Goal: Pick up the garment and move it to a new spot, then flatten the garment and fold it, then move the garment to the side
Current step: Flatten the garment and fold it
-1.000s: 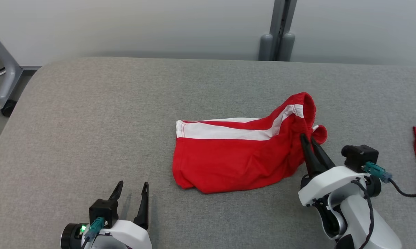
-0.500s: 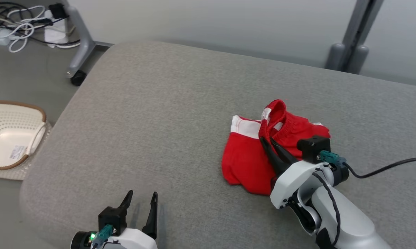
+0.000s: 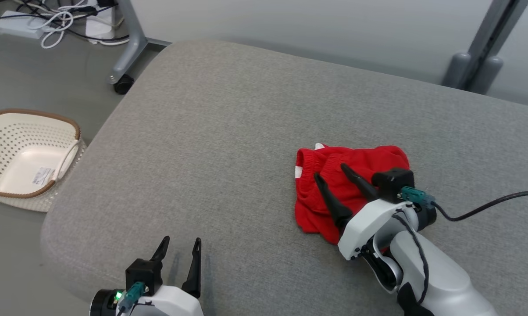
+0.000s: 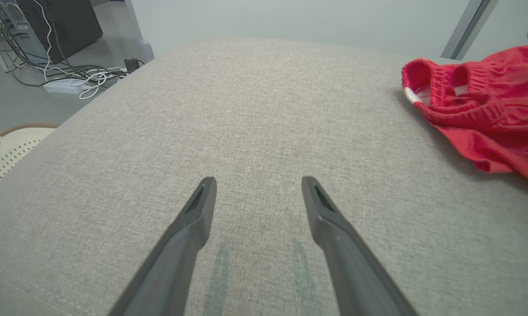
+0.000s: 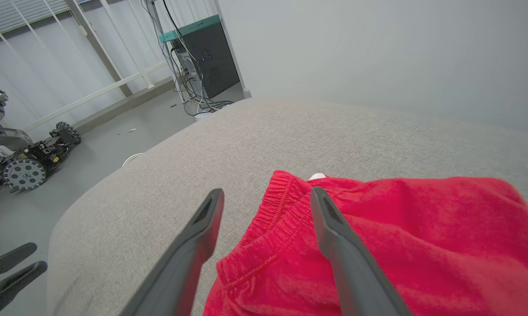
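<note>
The garment (image 3: 356,157), red shorts with a white stripe, lies folded over on the grey padded table (image 3: 229,131). My right gripper (image 3: 330,170) hovers just over its near-left part, open, nothing between the fingers. The right wrist view shows the elastic waistband (image 5: 286,206) running between and below the spread fingers of that gripper (image 5: 267,191). Near the table's front edge my left gripper (image 3: 182,239) stands open and empty, well left of the garment. From the left wrist view, the left gripper (image 4: 258,180) points over bare fabric, with the garment (image 4: 479,101) at far right.
A cream perforated basket (image 3: 73,131) stands on the floor left of the table. Cables and a power strip (image 3: 49,22) lie beyond it beside a wheeled frame leg (image 3: 123,83). A grey post (image 3: 479,66) rises behind the table. The table's rounded left corner is close.
The head camera has swung left. My right gripper, shut on the waistband before, has opened and let go; the garment, first spread wide, now lies folded over on itself.
</note>
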